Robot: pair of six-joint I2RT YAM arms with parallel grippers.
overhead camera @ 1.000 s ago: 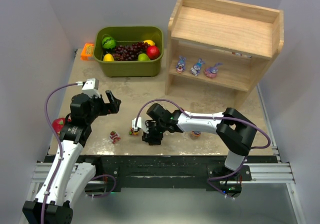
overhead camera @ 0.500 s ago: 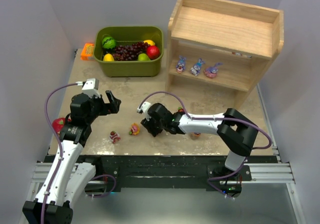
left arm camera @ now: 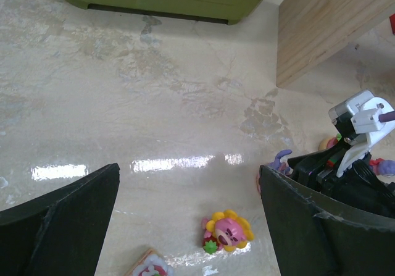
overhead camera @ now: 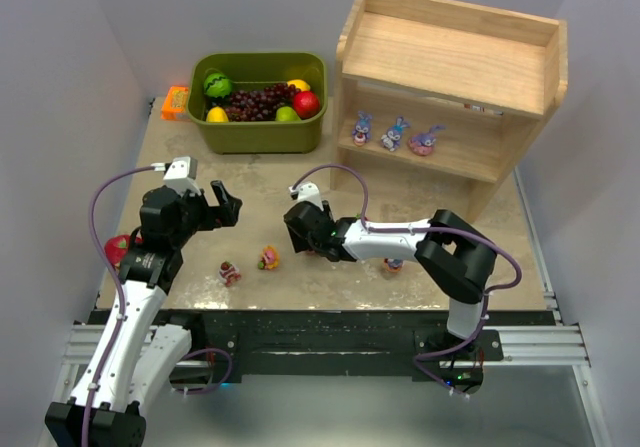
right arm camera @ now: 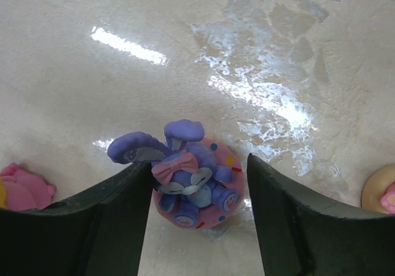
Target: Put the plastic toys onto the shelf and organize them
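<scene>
Moved off the bear [overhead camera: 268, 258], our right gripper [right arm camera: 197, 165] spreads its jaws astride a bunny [right arm camera: 194, 189], ready to pinch.

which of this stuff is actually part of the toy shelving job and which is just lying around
Job: wooden shelf; three bunnies on its lower tier; bunny on pink base; flower-topped bear; small figurine; second small figurine further right.
Lying about: green bin; fake fruit in it; orange item beside the bin; pink fruit at the left edge.
</scene>
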